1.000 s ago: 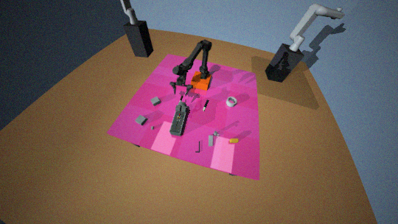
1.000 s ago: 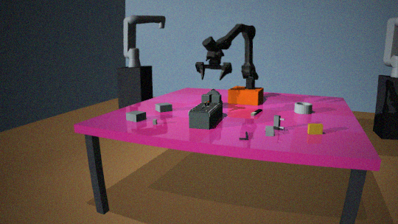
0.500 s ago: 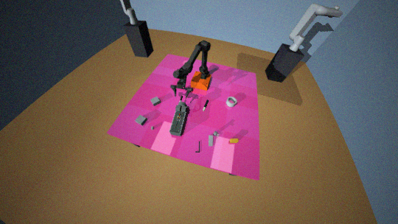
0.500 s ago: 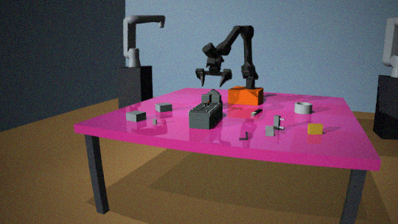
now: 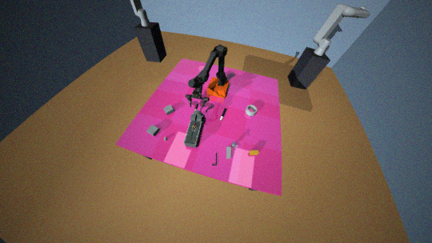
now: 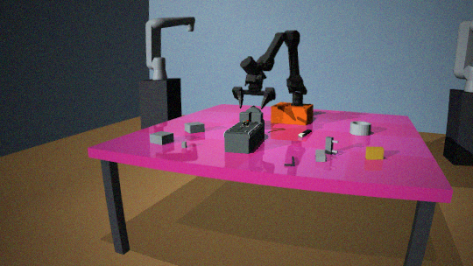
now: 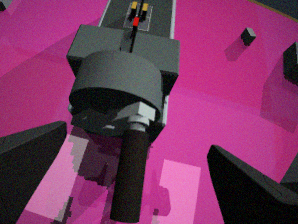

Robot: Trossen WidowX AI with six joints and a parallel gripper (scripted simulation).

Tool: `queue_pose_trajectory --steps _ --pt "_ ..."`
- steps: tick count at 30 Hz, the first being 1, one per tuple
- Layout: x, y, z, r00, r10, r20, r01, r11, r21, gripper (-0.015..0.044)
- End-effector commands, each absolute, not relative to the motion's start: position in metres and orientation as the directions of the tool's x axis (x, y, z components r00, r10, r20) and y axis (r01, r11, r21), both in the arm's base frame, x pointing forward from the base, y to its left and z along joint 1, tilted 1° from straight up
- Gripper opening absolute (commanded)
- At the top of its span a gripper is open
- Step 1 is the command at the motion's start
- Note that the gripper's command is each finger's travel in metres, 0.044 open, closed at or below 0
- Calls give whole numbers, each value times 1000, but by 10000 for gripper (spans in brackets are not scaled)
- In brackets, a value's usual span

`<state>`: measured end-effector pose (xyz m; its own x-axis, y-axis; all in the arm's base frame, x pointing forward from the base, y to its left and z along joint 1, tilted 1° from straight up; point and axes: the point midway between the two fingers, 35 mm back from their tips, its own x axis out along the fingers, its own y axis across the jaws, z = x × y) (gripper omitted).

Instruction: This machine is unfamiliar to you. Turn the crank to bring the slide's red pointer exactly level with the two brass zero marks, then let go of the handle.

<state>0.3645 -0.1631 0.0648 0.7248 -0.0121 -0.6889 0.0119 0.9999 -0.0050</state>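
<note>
The grey machine has a long slotted top and a round crank hub at its arm-side end. The dark crank handle points toward the wrist camera, joined to the hub by a pale fitting. The red pointer sits in the slot on the crank side of the two brass marks, not level with them. My gripper is open and empty, above the crank end. Its fingers stand on either side of the handle in the wrist view; contact is not visible.
Grey blocks lie left of the machine. A white ring, a yellow block and a black L-shaped piece lie to the right. The arm's orange base stands behind.
</note>
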Motion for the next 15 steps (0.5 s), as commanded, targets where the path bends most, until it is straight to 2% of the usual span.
queue_pose_trajectory --steps 1,15 --pt "364 -162 57 723 -8 -690 6 1000 -6 440" --pt "362 -161 38 723 -8 -691 6 1000 -6 440"
